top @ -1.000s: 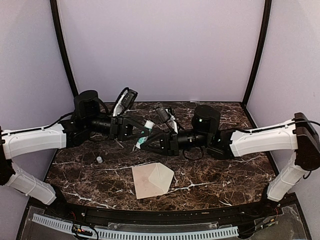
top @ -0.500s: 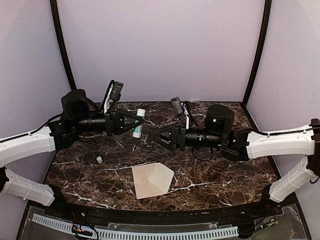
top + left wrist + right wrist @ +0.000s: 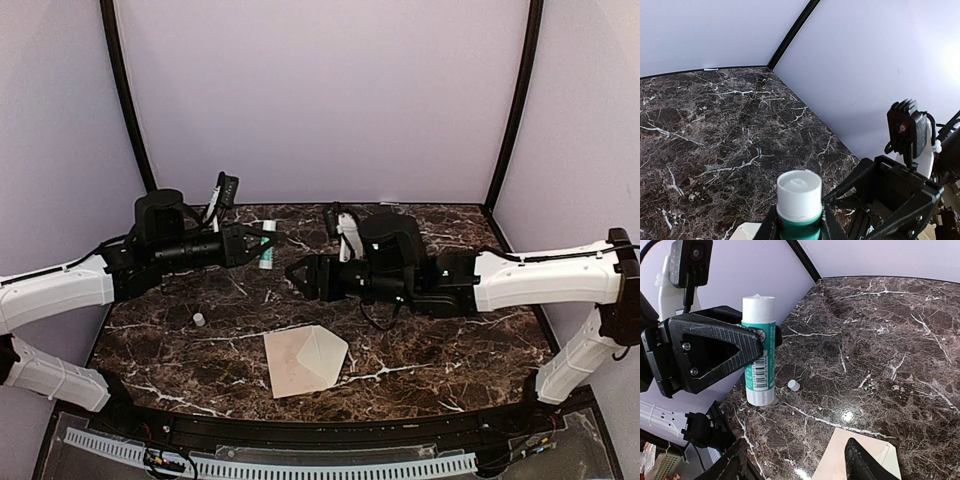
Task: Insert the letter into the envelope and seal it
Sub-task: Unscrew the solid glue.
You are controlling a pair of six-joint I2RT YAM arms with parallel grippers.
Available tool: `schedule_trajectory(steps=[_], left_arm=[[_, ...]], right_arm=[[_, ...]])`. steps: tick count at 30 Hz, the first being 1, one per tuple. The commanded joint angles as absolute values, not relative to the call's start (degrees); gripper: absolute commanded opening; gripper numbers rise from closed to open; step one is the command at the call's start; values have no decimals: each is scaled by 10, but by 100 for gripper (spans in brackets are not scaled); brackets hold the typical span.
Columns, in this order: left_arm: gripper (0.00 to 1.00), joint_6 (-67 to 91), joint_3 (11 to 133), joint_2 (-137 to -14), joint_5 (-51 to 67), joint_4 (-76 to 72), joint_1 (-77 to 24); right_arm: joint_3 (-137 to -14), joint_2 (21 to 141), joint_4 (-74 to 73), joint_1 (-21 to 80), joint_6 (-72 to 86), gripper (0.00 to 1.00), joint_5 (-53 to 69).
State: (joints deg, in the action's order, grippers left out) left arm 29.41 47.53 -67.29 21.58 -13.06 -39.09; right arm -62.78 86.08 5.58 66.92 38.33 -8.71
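While our left end effector [image 3: 256, 243] grips the glue stick [image 3: 266, 246] | right end effector [image 3: 298, 274] open — empty | envelope [image 3: 305, 360] lies on tabletop [image 3: 450, 340]

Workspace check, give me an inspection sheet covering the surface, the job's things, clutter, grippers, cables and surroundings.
Surface: dark marble table, white veins.
Job's things: envelope flat near front edge, flap open; letter not separately distinguishable.
Clutter: small white cap loose on table.
Grippers: left gripper shut on glue stick; right gripper open, empty, facing it.
Cables: black cable looping under right wrist.
Surroundings: lilac walls, black corner posts.
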Motion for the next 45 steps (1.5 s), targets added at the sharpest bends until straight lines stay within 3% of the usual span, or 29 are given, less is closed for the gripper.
schedule_trajectory(steps=[1,8,19,24,30,37,41,45], left_arm=[[0,313,468,-685,203,-130,-390],[0,319,466,-692,212,-135,-390],[0,322,465,-693,216,-137,-390],[0,324,463,-690,215,-139,-390],[0,328,459,-685,215,-144,-390],[0,337,457,-676,220,-152,-389],[0,343,453,-666,237,-170,-390],[0,348,444,-662,310,-231,-390]], right_arm=[[-687,916,20,688,401,62,-132],[-748,981,21,691,403,56,-101],[-788,1018,34,690,400,57,-92],[-813,1034,23,690,396,39,-98],[-820,1035,19,689,403,31,-126],[-787,1012,59,686,406,8,-129],[-722,978,156,675,393,0,-53],[-644,936,300,661,386,0,60]])
